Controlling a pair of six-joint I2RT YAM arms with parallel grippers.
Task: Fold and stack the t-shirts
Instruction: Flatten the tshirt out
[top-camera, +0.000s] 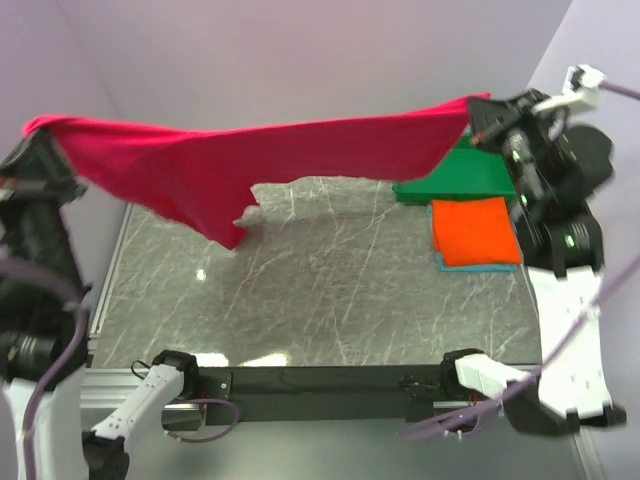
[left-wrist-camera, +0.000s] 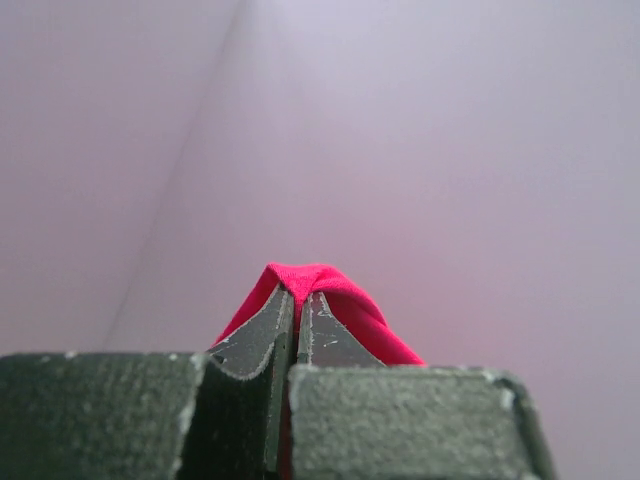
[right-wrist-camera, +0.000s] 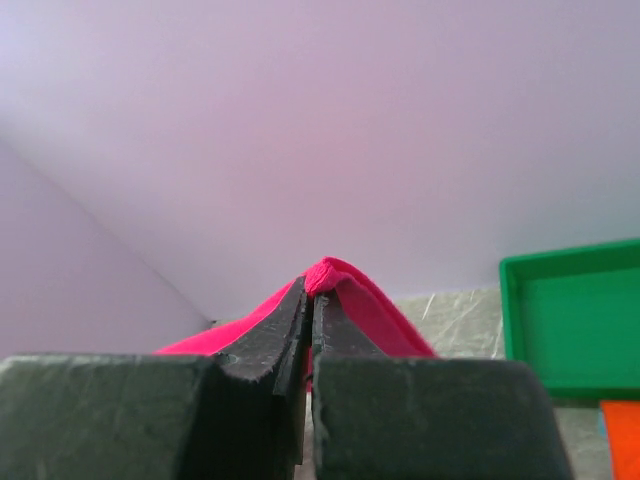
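The crimson-pink t-shirt (top-camera: 250, 160) hangs stretched in the air between both arms, high above the table, with a lower part drooping at the left. My left gripper (top-camera: 40, 135) is shut on its left end; the cloth (left-wrist-camera: 330, 290) bulges over the fingertips in the left wrist view. My right gripper (top-camera: 478, 118) is shut on its right end, cloth (right-wrist-camera: 345, 285) pinched at the tips. The orange t-shirt (top-camera: 475, 230) lies folded on the folded teal t-shirt (top-camera: 480, 267) at the right.
The green plastic tray (top-camera: 460, 172) lies at the back right, partly behind the cloth; it also shows in the right wrist view (right-wrist-camera: 575, 320). The marble tabletop (top-camera: 320, 290) lies below, with pale walls behind and at the sides.
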